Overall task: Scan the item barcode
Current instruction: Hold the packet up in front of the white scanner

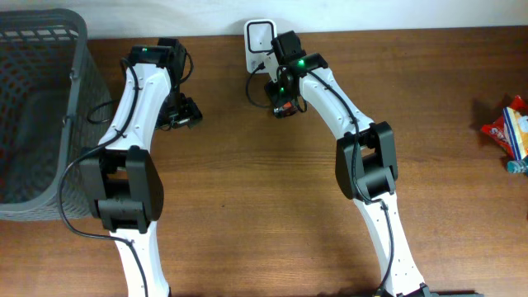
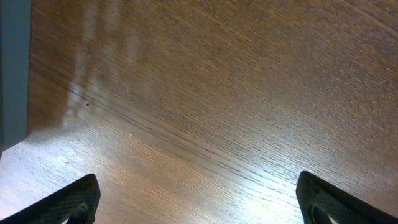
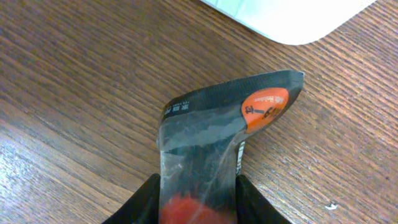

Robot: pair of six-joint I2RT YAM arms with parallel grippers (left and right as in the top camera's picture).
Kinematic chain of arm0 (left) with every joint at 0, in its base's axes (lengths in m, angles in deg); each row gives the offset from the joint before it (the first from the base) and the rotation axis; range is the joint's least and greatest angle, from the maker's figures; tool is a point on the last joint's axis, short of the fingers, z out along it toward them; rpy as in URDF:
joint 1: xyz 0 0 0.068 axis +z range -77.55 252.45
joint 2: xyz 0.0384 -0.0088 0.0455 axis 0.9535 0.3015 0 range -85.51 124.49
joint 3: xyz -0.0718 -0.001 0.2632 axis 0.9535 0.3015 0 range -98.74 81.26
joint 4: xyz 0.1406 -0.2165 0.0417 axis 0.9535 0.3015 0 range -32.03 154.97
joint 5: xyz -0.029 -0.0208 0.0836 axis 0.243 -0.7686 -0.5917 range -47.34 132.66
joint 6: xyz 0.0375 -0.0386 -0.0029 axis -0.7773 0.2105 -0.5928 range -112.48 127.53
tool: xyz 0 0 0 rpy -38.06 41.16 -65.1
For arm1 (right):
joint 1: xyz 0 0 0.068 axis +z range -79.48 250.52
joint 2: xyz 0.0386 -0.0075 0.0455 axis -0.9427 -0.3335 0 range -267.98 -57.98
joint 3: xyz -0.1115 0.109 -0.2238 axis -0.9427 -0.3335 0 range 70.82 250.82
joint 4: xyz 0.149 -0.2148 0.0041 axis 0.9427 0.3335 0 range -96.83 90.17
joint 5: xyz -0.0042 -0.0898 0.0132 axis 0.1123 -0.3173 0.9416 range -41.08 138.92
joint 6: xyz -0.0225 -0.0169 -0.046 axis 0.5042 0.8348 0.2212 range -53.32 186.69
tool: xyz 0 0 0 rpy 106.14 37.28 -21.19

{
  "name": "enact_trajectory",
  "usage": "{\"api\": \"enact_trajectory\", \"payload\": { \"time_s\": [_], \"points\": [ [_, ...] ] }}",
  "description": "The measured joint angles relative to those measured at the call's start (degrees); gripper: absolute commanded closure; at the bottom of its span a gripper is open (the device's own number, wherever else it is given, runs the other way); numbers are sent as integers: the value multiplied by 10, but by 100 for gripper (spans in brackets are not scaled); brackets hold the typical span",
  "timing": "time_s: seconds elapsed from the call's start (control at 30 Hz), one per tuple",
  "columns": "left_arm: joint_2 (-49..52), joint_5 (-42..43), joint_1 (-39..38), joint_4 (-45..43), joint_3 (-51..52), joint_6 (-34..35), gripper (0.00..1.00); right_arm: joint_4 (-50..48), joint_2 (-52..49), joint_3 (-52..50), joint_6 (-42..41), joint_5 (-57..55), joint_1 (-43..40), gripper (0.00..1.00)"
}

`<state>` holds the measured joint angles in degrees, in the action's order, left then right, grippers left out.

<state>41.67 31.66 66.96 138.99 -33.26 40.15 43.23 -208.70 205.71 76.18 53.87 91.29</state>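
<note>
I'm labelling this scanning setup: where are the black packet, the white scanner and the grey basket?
black packet (image 3: 199, 127): right wrist view, on its dark crinkled film below the orange label.
white scanner (image 1: 258, 36): overhead view, on its white top face.
grey basket (image 1: 78, 58): overhead view, on its right mesh wall.

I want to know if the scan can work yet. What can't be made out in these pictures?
Dark packet: no barcode shows in the right wrist view; its lower part runs off the bottom edge.
Overhead, the right gripper hides most of it.
White scanner: cut by the right wrist view's top edge; overhead, the arm covers part.
Snack bag: cut by the overhead's right edge, print too small.
</note>
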Motion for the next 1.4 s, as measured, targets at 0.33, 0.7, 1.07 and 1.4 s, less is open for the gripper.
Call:
{"api": "enact_trajectory", "payload": {
  "time_s": [0.33, 0.7, 1.07, 1.4],
  "points": [
    [0, 0, 0, 0, 0, 0, 1, 7, 14, 2, -50, 0, -1, 78],
    [0, 0, 0, 0, 0, 0, 1, -32, 75, 2, -97, 0, -1, 96],
    [0, 0, 0, 0, 0, 0, 1, -215, 90, 1, -106, -59, 0, 96],
    [0, 0, 0, 0, 0, 0, 1, -381, 81, 0, 88, -110, 18, 96]
  ]
}}
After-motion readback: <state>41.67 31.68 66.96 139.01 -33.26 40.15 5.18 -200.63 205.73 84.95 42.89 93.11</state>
